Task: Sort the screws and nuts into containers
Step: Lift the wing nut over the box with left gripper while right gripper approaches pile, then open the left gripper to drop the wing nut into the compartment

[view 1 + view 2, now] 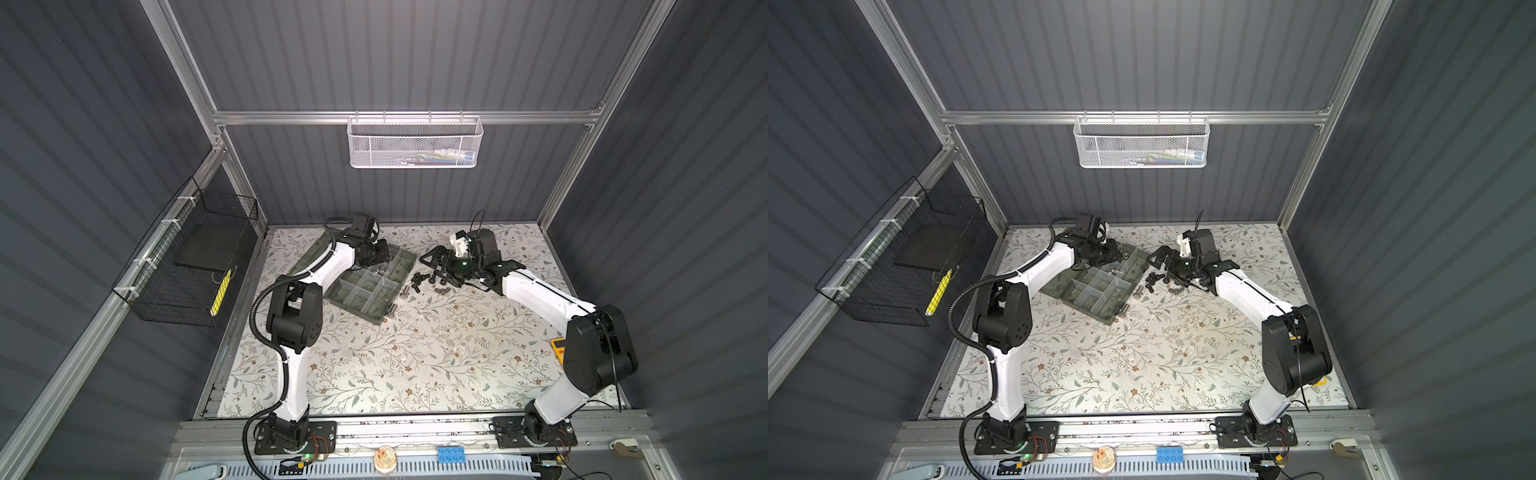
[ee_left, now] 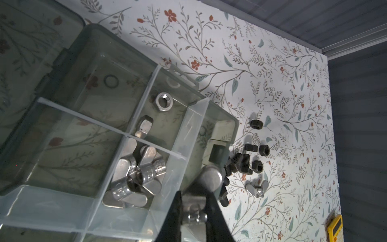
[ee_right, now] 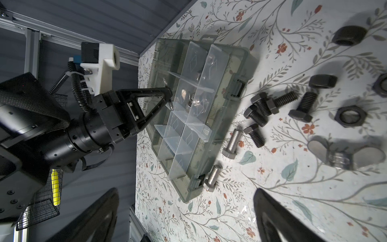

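The left arm (image 1: pixel 328 266) rises from its base to a raised elbow and bends down over the far end of the organizer box (image 1: pixel 374 321). The left claw (image 2: pixel 194 194) hangs above the box's compartments, pinched tight on a silver wing nut (image 2: pixel 210 177). The right arm (image 1: pixel 536 291) stretches low toward the box's right side, and the right claw (image 3: pixel 186 191) hovers just off the box, jaws spread wide.

- The left gripper (image 2: pixel 194 193) is cut off at the edge of its wrist view, and it covers much of the wing nut (image 2: pixel 210 177) pinched in it.
- The right gripper (image 3: pixel 186 192) shows only as blurred, cut-off tips in its wrist view.
- In both top views the loose screws and nuts (image 1: pixel 432 282) are too small to tell apart.
- What lies in the white basket (image 1: pixel 415 143) blurs behind mesh.
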Controlling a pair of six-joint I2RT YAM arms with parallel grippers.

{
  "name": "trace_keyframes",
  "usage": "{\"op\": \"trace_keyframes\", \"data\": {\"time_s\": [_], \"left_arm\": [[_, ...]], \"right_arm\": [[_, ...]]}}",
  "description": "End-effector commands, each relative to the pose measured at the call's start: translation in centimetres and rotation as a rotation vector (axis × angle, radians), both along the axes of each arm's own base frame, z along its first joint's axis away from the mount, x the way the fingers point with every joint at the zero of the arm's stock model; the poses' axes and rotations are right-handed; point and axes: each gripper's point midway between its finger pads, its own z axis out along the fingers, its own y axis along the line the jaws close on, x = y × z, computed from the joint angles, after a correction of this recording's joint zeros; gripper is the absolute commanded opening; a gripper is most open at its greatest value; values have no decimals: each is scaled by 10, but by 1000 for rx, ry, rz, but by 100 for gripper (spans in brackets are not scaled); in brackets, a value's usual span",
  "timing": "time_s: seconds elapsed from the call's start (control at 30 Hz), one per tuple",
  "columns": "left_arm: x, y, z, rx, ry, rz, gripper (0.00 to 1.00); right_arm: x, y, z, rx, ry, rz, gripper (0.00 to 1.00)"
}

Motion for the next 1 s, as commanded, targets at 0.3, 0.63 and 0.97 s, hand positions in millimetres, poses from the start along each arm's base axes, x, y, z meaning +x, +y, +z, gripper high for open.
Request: {"op": "trace_keyframes", "data": {"time_s": [0.3,0.63,0.97], "left_arm": [[-8,18,-36,2,70,30,4],[-6,32,-58,37,100,47,7],[-10,31,-63,32,117,24,38]], "right_arm": [[4,14,-8,-30,6,39,99],[-4,15,-19,-33,26,45,99],[0,12,-17,-64,9,35,99]]}}
